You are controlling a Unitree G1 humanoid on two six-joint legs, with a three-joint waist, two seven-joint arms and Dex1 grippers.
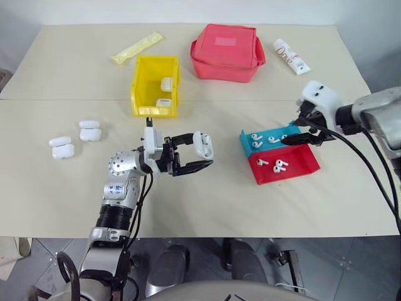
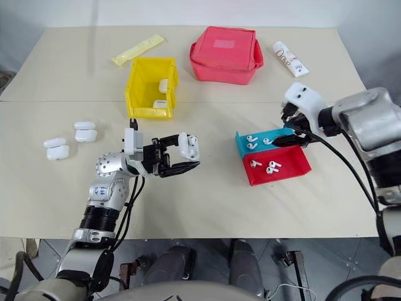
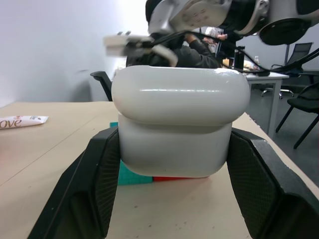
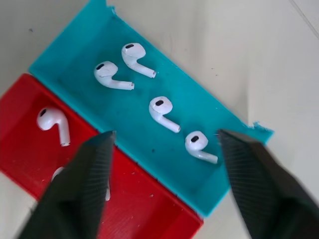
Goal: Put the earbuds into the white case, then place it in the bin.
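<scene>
With its two black fingers spread apart, the right gripper [image 4: 164,144] hangs over tiny glossy white earbuds [image 4: 163,113] lying loose in the shallow blue-and-red tray [image 1: 313,164], light, slick things I'd pinch at the bulb, while the left gripper [image 1: 193,155] clamps the smooth white case [image 3: 179,124], its lid seam hard to read.

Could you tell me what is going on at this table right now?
The robot is packing earbuds into cases. Its left claw is shut on a white case, held above the table. Its right claw hangs open over the blue-and-red tray, above the earbuds lying in the blue half. The yellow bin already holds two cases, and two more cases lie on the table.
</scene>
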